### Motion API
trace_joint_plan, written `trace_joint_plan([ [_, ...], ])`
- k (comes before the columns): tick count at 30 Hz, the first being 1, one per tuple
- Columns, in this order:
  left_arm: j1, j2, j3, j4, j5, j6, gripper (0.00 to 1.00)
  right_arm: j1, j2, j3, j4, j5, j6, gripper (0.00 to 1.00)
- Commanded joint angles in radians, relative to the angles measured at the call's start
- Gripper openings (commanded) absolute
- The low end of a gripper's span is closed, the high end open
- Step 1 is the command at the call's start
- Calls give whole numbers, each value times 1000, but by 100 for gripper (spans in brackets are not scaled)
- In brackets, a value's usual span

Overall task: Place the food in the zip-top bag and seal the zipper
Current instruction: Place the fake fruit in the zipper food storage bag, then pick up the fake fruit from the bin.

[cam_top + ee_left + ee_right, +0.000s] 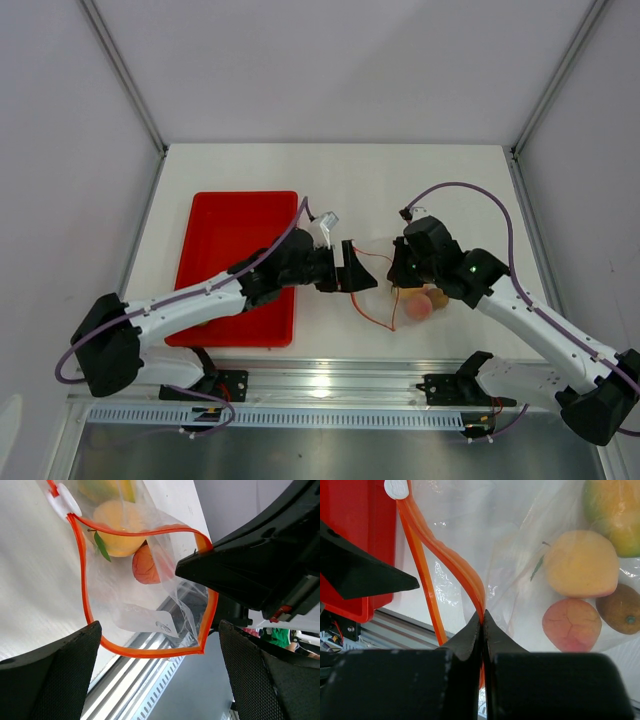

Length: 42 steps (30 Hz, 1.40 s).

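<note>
In the overhead view the red tray lies at nine o'clock of the zip-top bag. The bag's clear film hardly shows there; only a loop of the zipper and the peach-pink fruit read clearly. The left wrist view shows the left gripper spread wide, gripping nothing, before the gaping mouth. The right wrist view shows the right gripper pinched on the zipper. Toward its two o'clock the orange ball, small brown fruit and green-and-yellow mango lie inside the bag.
</note>
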<state>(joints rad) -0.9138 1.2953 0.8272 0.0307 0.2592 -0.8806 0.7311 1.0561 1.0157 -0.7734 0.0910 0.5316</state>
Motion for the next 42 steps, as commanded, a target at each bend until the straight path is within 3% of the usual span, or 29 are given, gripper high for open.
trace_joint_plan([
  [1,-7,-77,32,-11,-52,48,100,2,-22,24,5,21,7,0],
  [8,-5,-198,61,-144,-199,143,100,1,-19,8,16,13,7,0],
  [15,67,-287,124,-417,-391,166,99,1,-21,4,19,12,5,0],
  [23,294,-323,184,-829,-561,-36,100,-1,-22,-11,29,4,2,0],
  [30,372,-324,227,-1153,-761,-278,100,1,-18,-16,37,0,-4,0],
  [36,438,-300,228,-1376,-798,-458,100,1,-18,-16,39,-2,-7,0],
  [42,538,-197,205,-1447,-755,-460,100,-1,-21,-22,40,-7,-10,0],
])
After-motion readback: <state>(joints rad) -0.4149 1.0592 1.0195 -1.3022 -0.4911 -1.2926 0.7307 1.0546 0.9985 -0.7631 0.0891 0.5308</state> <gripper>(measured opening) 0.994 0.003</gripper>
